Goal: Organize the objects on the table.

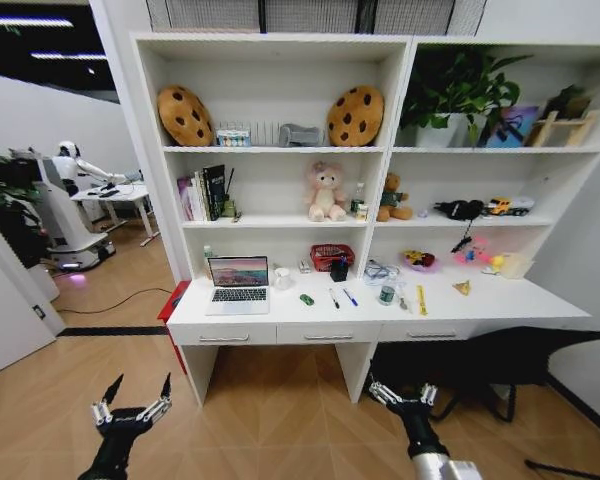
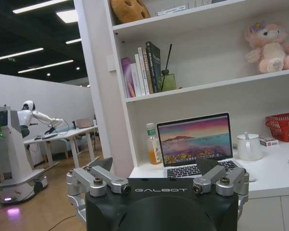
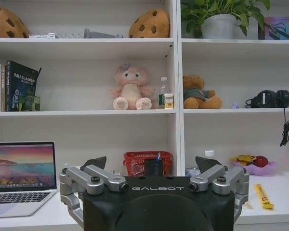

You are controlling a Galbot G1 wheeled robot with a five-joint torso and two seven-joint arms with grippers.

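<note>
Both grippers are held well above table height, well short of the table [image 1: 540, 305]. Left gripper [image 1: 132, 395]: fingers spread wide, nothing between them. Right gripper [image 1: 400, 394]: likewise spread wide and empty.

Table: long white desk with three shallow drawers, joined to the tall white shelving unit [image 1: 405, 120] behind it. Silver laptop [image 1: 239, 284]: open, screen lit, at the desk's left end, above the left drawer. Tiny green toy car [image 1: 307, 299]: just right of the laptop, near the front edge. Black pen [image 1: 334, 298] and blue pen [image 1: 350, 297]: side by side, a little apart, right of the car. Small white-capped bottle [image 1: 386, 293]: upright, right of the pens; its label cannot be read. Yellow flat item [image 1: 421, 300]: possibly a ruler, lying lengthwise farther right.

At the back of the desk stand a red basket [image 1: 331, 257] and a white cup [image 1: 283, 278]. Pink plush bear [image 1: 326, 191]: seated on the middle shelf. Two brown cookie-shaped cushions [image 1: 185, 115]: propped on the top shelf.
</note>
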